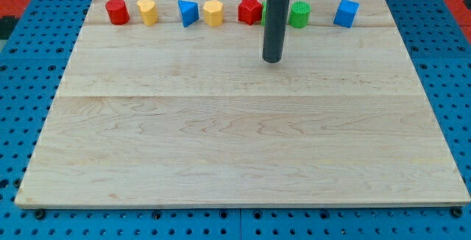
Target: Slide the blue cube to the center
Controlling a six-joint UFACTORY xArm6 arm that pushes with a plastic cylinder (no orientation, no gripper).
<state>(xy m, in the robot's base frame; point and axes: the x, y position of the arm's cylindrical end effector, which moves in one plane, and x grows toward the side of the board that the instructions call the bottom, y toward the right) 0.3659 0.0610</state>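
Note:
The blue cube (346, 12) sits at the view's top right, at the right end of a row of blocks along the board's top edge. My tip (273, 60) rests on the wooden board (235, 137), below the row and well to the left of the blue cube, not touching any block. The rod rises in front of the row, between the red star (249, 9) and the green block (299, 14).
Left along the top row stand a red cylinder (117, 11), a yellow block (148, 11), a blue triangular block (188, 12) and another yellow block (213, 12). A blue perforated table (29, 63) surrounds the board.

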